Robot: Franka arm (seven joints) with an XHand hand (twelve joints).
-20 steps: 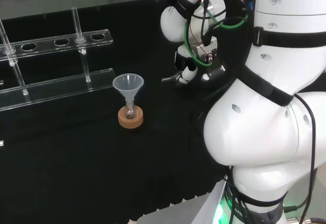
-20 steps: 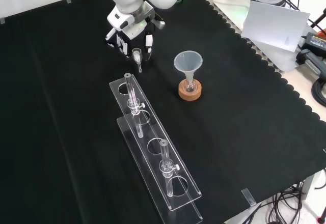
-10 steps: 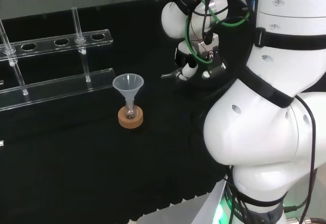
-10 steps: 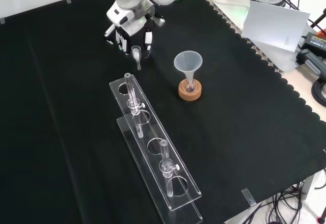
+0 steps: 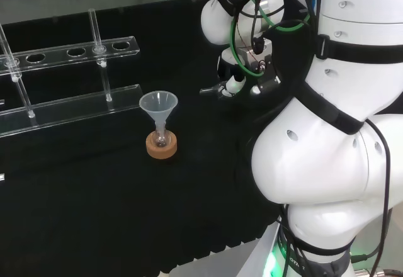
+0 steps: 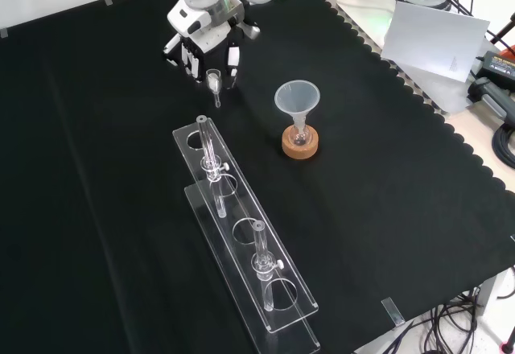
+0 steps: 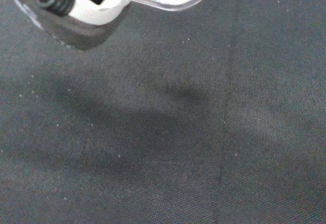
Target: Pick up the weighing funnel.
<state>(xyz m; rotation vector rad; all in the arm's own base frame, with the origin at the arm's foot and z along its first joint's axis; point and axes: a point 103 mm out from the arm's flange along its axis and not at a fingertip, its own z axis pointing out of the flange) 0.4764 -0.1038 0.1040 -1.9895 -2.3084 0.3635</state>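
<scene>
In the front view, near the far edge of the black cloth (image 6: 386,209), we see the black and white hand (image 6: 205,44) with its fingers (image 6: 232,58) curled round the small clear scoop-shaped weighing funnel (image 6: 214,83). Its stem points out of the hand toward the far end of the clear plastic tube rack (image 6: 241,233). The big clear cone-shaped funnel (image 6: 297,100) stands well apart to the right. The head view adds that the stem lies about level, and we judge it clear of the cloth.
</scene>
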